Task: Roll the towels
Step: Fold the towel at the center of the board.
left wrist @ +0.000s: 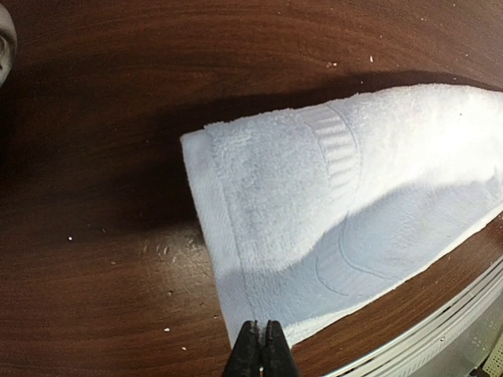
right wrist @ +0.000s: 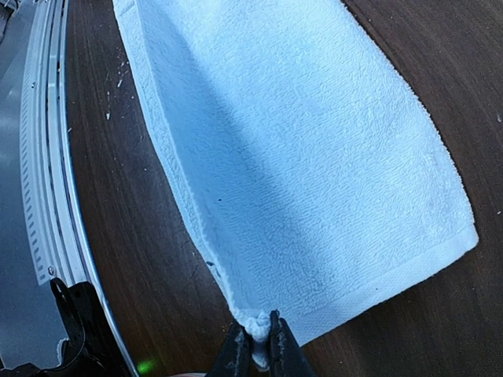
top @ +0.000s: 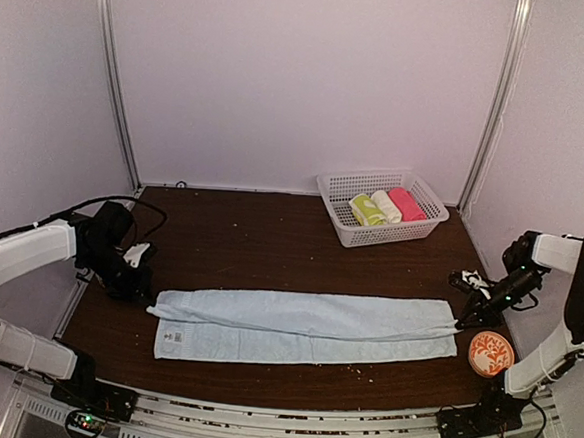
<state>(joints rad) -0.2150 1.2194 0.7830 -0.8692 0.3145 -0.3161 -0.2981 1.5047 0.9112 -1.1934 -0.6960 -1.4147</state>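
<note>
The pale blue towel (top: 305,325) lies stretched left to right across the table, folded lengthwise. My left gripper (top: 149,304) is shut on its left end; in the left wrist view the black fingertips (left wrist: 262,345) pinch the towel's hem (left wrist: 314,204). My right gripper (top: 462,321) is shut on the right end; in the right wrist view (right wrist: 259,345) a bunched corner of the towel (right wrist: 299,141) sits between the jaws. The yellow-green patterned towel (top: 366,210) lies rolled in the white basket (top: 343,233).
The basket at the back right also holds a cream roll (top: 386,207) and a pink roll (top: 406,204). An orange round disc (top: 491,353) sits at the near right corner. The table's metal front rail (right wrist: 47,157) runs close to the towel.
</note>
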